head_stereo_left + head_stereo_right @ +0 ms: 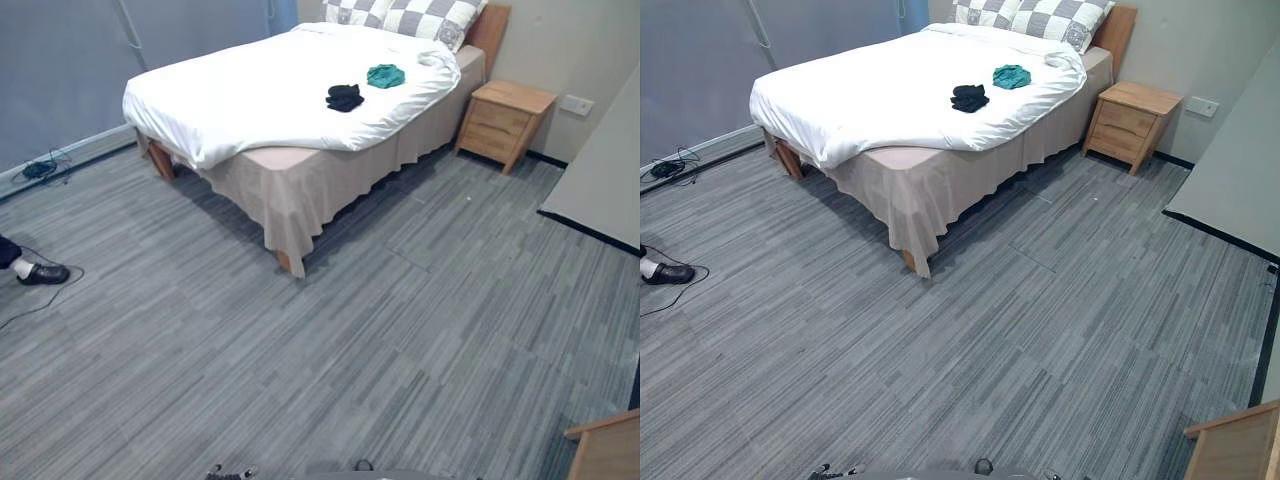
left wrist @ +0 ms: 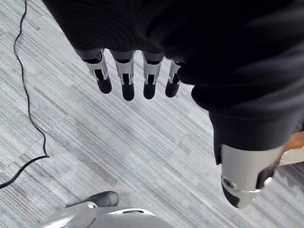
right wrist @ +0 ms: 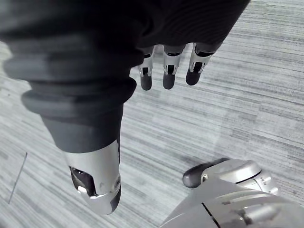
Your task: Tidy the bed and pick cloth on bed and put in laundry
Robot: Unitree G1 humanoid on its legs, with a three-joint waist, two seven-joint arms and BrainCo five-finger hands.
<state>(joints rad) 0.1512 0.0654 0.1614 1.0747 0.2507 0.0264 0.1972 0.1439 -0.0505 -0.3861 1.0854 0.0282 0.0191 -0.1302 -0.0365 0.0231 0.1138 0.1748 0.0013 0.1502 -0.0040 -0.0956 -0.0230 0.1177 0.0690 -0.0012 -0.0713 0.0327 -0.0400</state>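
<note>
A bed (image 1: 300,180) with a white duvet (image 1: 260,95) and a beige skirt stands at the far side of the room. On the duvet lie a black cloth (image 1: 344,97) and, just beyond it, a teal cloth (image 1: 385,75). Checked pillows (image 1: 405,15) rest at the head. My left hand (image 2: 128,71) hangs over the grey floor with straight fingers and holds nothing. Over the floor too, my right hand (image 3: 166,66) is open and empty. Both hands are far from the bed.
A wooden nightstand (image 1: 505,118) stands right of the bed's head. A wooden furniture corner (image 1: 608,445) shows at the lower right. A person's shoe (image 1: 42,273) sits on the floor at the left. Grey plank floor (image 1: 400,340) stretches between me and the bed.
</note>
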